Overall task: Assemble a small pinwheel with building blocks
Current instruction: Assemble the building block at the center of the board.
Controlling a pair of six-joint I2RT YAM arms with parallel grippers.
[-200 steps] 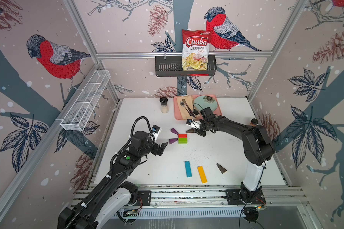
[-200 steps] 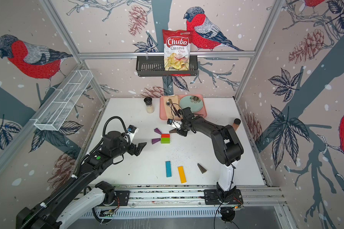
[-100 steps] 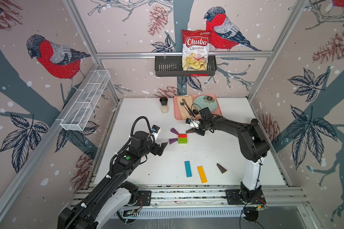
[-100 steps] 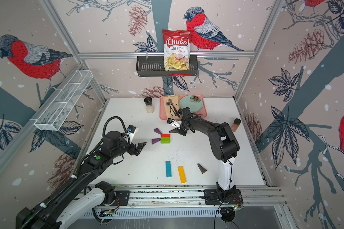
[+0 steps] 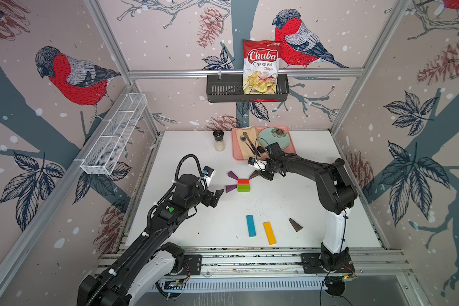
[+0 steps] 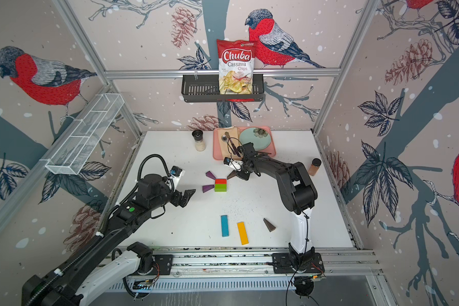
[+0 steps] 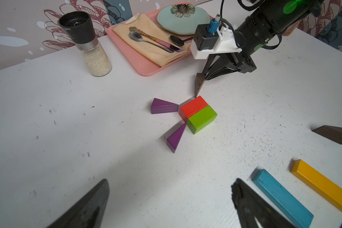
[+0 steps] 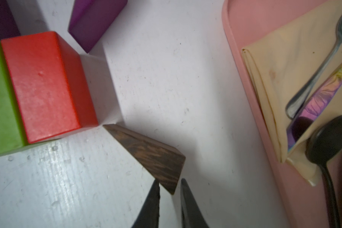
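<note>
The right tool (image 8: 169,182) is clamped on the wide end of a brown wedge (image 8: 152,156), whose tip sits just beside the red brick (image 8: 45,86). The red brick and the green brick (image 7: 201,119) touch mid-worktop (image 5: 196,159), with purple wedges (image 7: 163,106) pointing at them. The left tool (image 7: 170,181) gapes wide and holds nothing. A blue bar (image 5: 251,225), a yellow bar (image 5: 269,233) and a spare wedge (image 5: 295,225) lie well apart from the bricks.

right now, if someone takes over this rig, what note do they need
Left gripper: open, empty, hovering on its own side of the hub.
Right gripper: shut on a brown wedge, tip at the red brick corner.
Done: red brick and green brick joined as hub; two purple wedges fanned on the left arm's side.
Left: release that wedge, add the other brown wedge, then the blue bar and yellow bar, all loose near the front edge.
</note>
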